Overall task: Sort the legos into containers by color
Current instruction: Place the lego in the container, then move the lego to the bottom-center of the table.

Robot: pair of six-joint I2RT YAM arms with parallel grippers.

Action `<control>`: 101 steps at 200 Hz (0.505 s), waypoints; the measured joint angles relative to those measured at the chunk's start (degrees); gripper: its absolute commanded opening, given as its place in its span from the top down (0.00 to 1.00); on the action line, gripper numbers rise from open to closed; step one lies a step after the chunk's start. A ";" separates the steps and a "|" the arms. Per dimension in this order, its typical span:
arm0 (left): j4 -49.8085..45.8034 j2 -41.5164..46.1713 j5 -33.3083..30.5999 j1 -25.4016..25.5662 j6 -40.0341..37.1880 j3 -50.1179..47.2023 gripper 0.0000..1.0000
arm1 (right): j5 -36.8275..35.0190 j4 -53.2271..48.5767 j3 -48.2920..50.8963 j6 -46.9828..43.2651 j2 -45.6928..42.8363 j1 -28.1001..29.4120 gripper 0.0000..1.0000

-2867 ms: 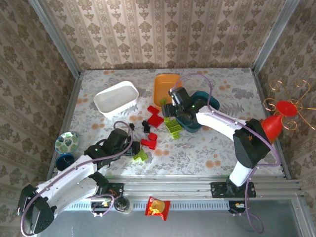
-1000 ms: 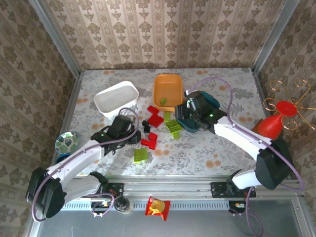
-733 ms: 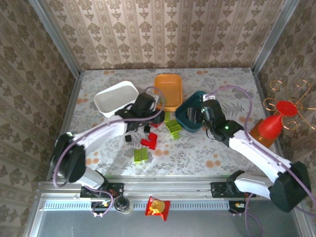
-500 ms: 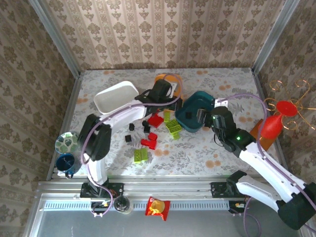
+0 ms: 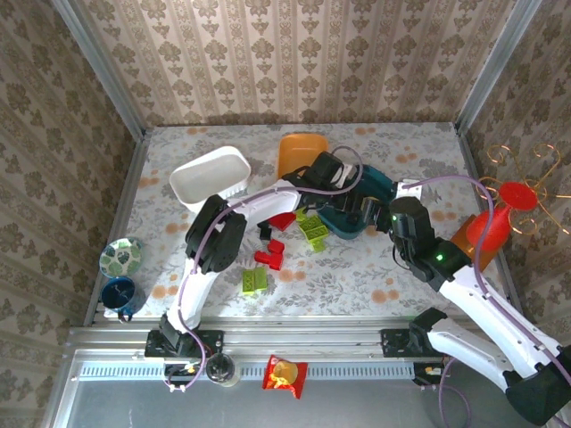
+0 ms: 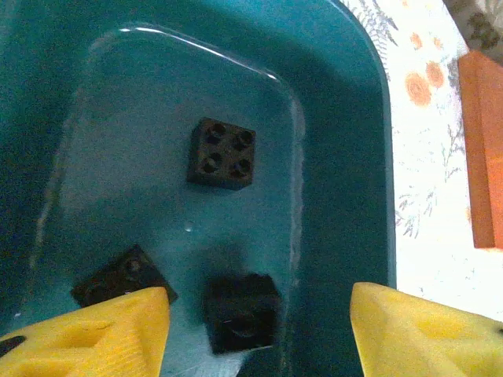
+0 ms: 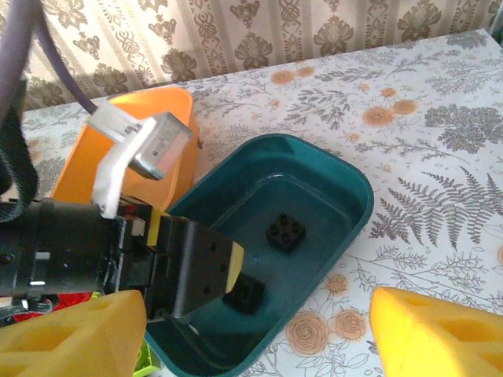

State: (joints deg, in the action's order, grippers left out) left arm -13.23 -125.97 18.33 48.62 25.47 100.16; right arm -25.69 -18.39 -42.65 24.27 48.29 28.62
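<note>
Here, left fingers (image 6: 102,330) and right fingers (image 7: 440,334) gape empty, left over the teal tub (image 6: 346,157).

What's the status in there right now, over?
Left end effector open above dark teal plastic tub, empty. Three black studded plastic bricks inside tub. Right end effector open, empty. Red and lime bricks loose on table.

Beige damask wallpaper (image 5: 294,53) covers three walls around a floral-print surface (image 5: 357,276), framed by grey metal corner posts (image 5: 100,67).
</note>
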 measured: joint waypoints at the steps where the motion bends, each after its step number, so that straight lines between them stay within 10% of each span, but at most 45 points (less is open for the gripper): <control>1: 0.02 0.07 0.00 -0.04 0.02 -0.11 0.35 | 0.00 0.00 0.00 0.00 0.02 0.00 0.22; 101: 9.99 45.68 -8.28 -5.66 0.92 -39.93 0.23 | 14.12 2.82 -2.34 -1.60 16.46 4.83 0.24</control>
State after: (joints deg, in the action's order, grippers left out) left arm -3.25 -80.29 10.04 42.96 26.39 60.23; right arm -11.57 -15.57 -44.99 22.68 64.75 33.45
